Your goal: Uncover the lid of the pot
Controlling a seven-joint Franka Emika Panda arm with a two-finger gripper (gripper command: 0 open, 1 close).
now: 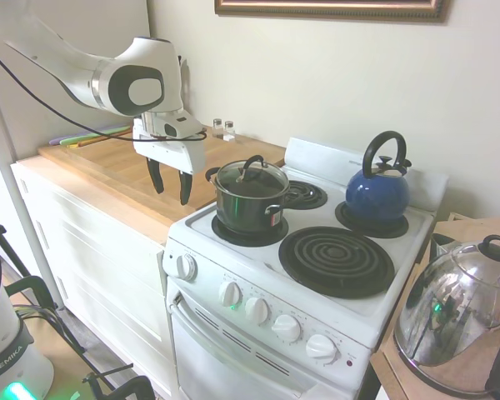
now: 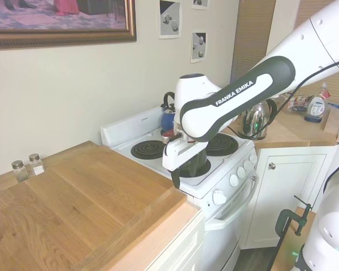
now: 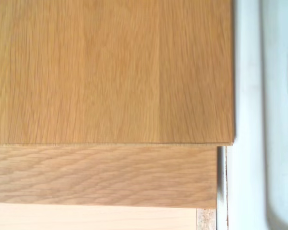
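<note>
Currently I see the gripper (image 1: 172,187) hanging empty, fingers spread apart, over the wooden counter (image 1: 117,171) beside the stove (image 1: 317,275). On the front left burner sits the pot (image 1: 248,210), lid (image 1: 252,177) in place.

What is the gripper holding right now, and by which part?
Nothing. The gripper hangs open over the wooden counter, beside the pot; the lid sits untouched on it.

**Arm poised, gripper open**

The white arm (image 1: 108,75) reaches in sloping downward, wrist bent downward. Its gripper (image 1: 170,185) points straight down — two dark fingers (image 1: 156,177) spread apart, holding nothing — hanging clear above the surface.
</note>
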